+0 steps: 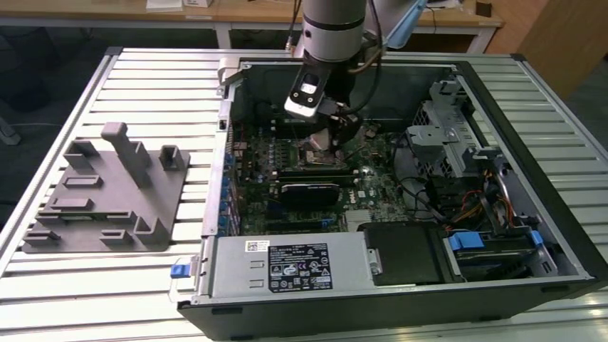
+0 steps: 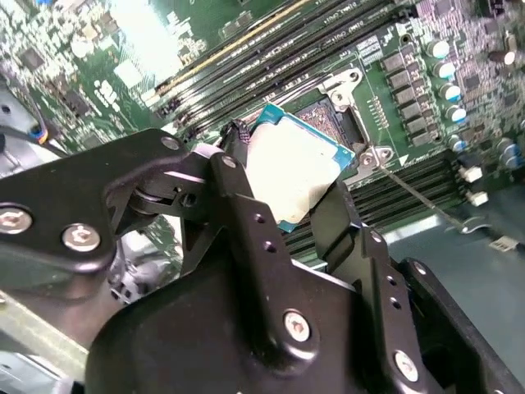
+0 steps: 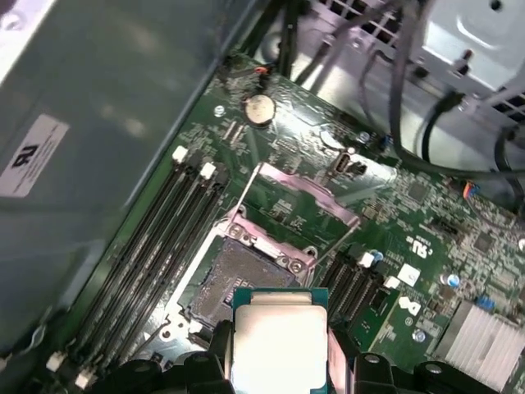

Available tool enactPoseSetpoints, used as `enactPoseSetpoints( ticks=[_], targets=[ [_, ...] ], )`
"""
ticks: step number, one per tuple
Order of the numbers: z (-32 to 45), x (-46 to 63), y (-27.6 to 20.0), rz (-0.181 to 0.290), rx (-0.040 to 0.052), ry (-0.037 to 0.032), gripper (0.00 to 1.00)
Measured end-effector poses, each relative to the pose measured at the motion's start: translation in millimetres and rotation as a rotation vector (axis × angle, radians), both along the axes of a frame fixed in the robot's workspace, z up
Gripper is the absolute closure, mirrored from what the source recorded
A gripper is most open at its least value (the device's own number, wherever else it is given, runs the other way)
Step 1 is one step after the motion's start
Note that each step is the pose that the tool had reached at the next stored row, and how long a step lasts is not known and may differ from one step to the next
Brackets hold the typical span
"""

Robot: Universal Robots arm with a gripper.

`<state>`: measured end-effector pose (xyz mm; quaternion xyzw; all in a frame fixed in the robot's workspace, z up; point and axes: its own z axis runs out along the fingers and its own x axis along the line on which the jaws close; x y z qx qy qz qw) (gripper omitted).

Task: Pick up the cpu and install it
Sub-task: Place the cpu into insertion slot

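**Small flat square cpu [image 3: 279,338] with a pale silver-grey metal top, gripped in the black tool [image 3: 279,355]**

The cpu looks light, stiff and fragile, and is best held by two opposite edges with its underside untouched. The tool's fingers are closed on those edges. The chip hangs just over the near side of the open black square socket [image 3: 236,281], not seated, on the green motherboard [image 3: 426,238] inside the open computer case [image 1: 332,313] on the slatted counter [image 1: 142,78].

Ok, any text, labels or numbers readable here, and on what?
Nothing can be quoted.
power supply label: print too small to read.
white sticker on the case wall: mark blurred.
motherboard markings: blurred.
cpu top: no print can be made out.
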<state>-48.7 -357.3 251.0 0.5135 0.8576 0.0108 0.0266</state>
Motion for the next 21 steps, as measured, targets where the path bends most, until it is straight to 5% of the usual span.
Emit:
enactPoseSetpoints(
  ticks=[21],
  targets=[
    [-4.4, -0.1, 0.0, -0.339, 0.0018, 0.0003, 0.46]
  ],
)
